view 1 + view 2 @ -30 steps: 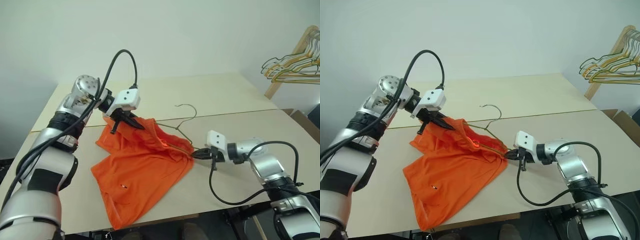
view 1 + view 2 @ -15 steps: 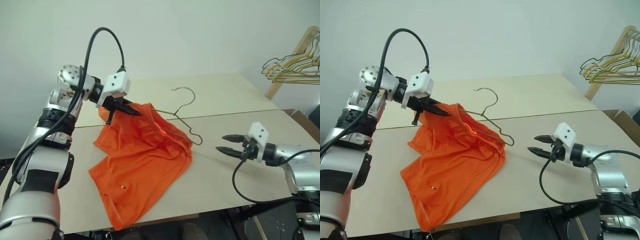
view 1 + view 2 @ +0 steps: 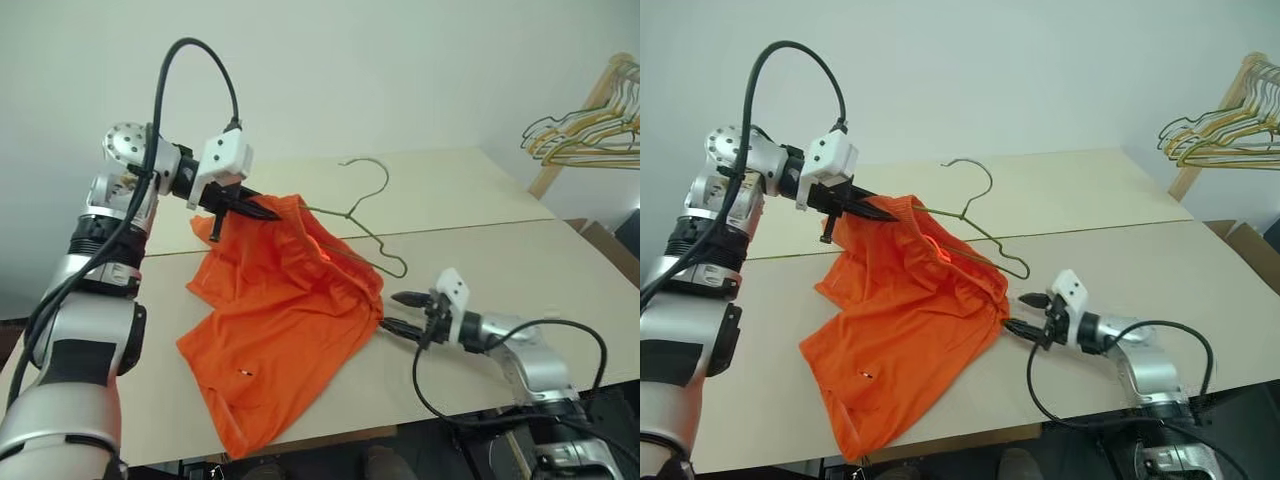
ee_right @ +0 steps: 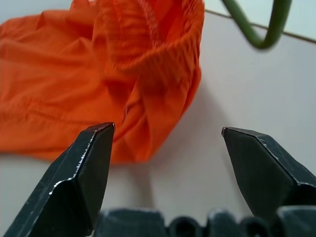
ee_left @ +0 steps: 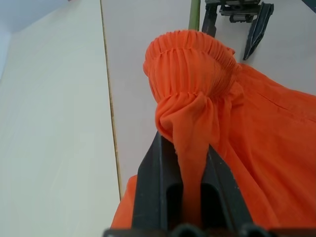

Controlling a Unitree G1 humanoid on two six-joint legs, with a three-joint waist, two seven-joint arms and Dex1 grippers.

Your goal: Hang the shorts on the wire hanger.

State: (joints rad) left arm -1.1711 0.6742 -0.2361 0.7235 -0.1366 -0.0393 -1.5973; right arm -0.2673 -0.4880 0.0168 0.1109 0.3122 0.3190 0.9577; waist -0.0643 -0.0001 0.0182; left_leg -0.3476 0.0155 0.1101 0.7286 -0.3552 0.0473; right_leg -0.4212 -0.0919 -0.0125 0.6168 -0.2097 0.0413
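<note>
Above the table (image 3: 480,200), left end effector (image 3: 268,212) pinches the shorts (image 3: 285,320), apparently with the wire hanger (image 3: 365,215); right end effector (image 3: 397,311) gapes wide.

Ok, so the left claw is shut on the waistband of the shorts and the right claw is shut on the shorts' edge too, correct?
Not quite. The left claw is shut on the gathered waistband of the shorts, but the right claw is open: the right wrist view shows its fingers spread apart with bare table between them, short of the cloth, holding nothing.
</note>
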